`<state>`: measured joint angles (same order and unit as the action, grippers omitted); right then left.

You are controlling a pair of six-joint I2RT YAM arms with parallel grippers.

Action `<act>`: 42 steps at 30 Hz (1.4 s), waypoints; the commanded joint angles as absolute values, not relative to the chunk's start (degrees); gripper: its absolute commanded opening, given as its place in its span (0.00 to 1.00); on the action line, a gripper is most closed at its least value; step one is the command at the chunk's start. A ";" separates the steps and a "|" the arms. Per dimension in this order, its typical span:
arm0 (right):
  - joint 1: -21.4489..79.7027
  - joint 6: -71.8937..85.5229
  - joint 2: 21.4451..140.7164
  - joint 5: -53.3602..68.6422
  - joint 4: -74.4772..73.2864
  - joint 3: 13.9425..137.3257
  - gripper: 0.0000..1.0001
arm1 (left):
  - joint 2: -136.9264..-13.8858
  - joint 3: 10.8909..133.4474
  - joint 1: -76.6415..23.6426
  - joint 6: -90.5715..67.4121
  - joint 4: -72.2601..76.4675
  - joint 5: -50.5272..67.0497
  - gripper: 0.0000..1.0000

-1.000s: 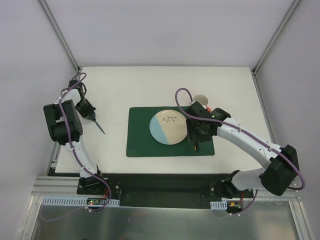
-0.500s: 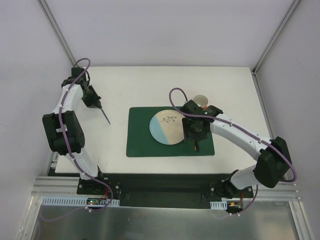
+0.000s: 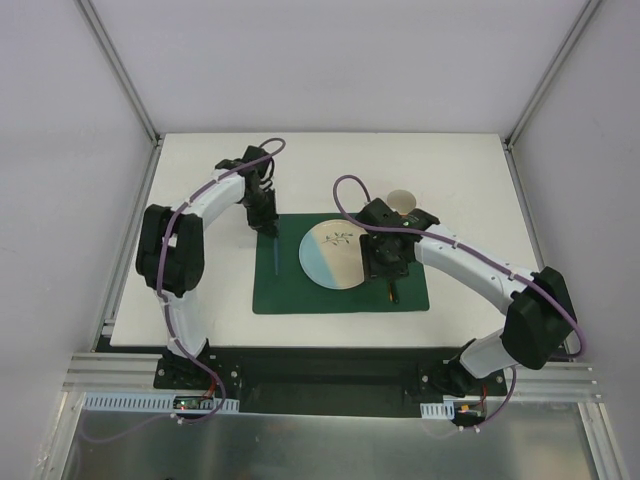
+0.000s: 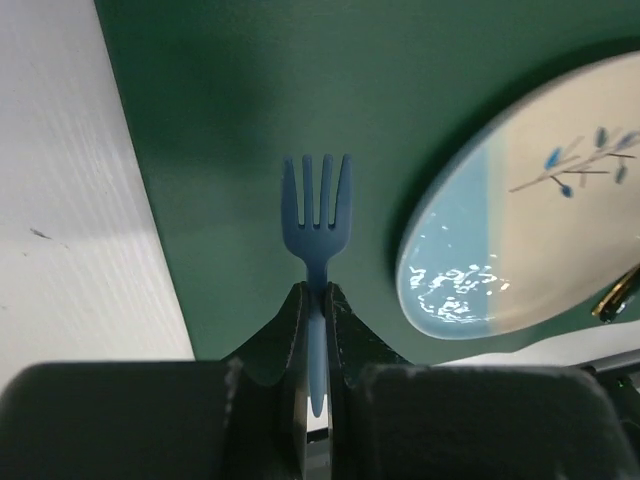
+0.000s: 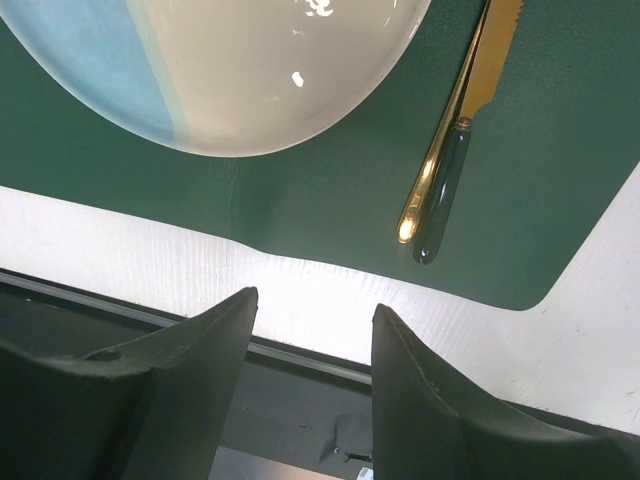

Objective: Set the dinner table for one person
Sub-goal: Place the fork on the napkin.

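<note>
Two arms worked over the dinner table (image 3: 450, 170), which carried a green placemat (image 3: 285, 290) at ctr. L gripper (image 4: 316, 292) was clamped on a blue fork (image 4: 317, 205) by its handle, tines fwd, above the placemat's left strip, beside the plate (image 3: 335, 255). R gripper (image 5: 314, 305) had jaws apart w/ nothing btwn, over the placemat's near edge. The knife (image 5: 455, 150) lay on the placemat just right of the plate.

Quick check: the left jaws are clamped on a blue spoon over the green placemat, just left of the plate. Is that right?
Not quite: it is a blue fork, not a spoon. The left wrist view shows its four tines clearly. The rest holds: the left jaws are shut on its handle, over the green placemat, left of the plate.
</note>
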<state>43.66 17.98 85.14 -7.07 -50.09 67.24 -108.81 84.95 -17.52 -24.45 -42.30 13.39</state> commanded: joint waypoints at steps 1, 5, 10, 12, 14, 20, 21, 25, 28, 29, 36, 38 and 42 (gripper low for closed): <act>43.94 18.11 83.32 -7.91 -51.15 68.29 0.53 | -111.70 85.52 -17.31 -22.16 -44.47 11.87 0.00; 43.86 17.75 83.85 -8.35 -51.59 69.08 0.53 | -113.11 84.99 -19.68 -21.62 -44.38 10.73 0.00; 43.86 16.61 86.04 -8.26 -51.94 70.92 0.53 | -114.52 86.83 -21.35 -22.23 -44.30 10.55 0.00; 43.95 16.26 86.40 -8.35 -52.03 71.45 0.53 | -114.78 86.92 -22.14 -22.41 -44.38 9.76 0.00; 43.95 15.91 86.92 -8.44 -52.21 71.80 0.53 | -114.96 86.22 -22.50 -22.59 -44.21 9.14 0.00; 43.86 15.47 87.97 -8.26 -52.21 72.33 0.53 | -114.61 84.02 -22.76 -22.85 -43.59 7.91 0.00; 43.86 15.29 87.89 -8.17 -52.03 72.42 0.53 | -114.61 83.85 -22.76 -22.85 -43.59 7.48 0.00; 43.77 15.20 88.42 -8.09 -52.03 72.77 0.53 | -114.43 83.15 -22.76 -24.08 -43.42 5.72 0.00; 43.77 15.20 88.33 -8.09 -51.94 72.69 0.53 | -114.43 82.80 -22.76 -24.78 -43.24 5.28 0.00; 43.77 15.12 88.42 -8.00 -51.94 72.51 0.53 | -114.52 82.71 -22.76 -24.79 -43.16 5.27 0.00; 43.86 15.03 88.16 -7.91 -52.12 72.42 0.53 | -114.87 82.18 -22.76 -25.14 -42.63 5.98 0.12; 43.86 15.03 88.24 -8.00 -52.03 72.51 0.53 | -114.87 82.18 -22.76 -25.14 -42.63 6.06 0.18; 43.77 14.94 88.07 -8.17 -52.12 72.25 0.53 | -114.61 82.00 -22.76 -25.22 -42.54 6.15 0.40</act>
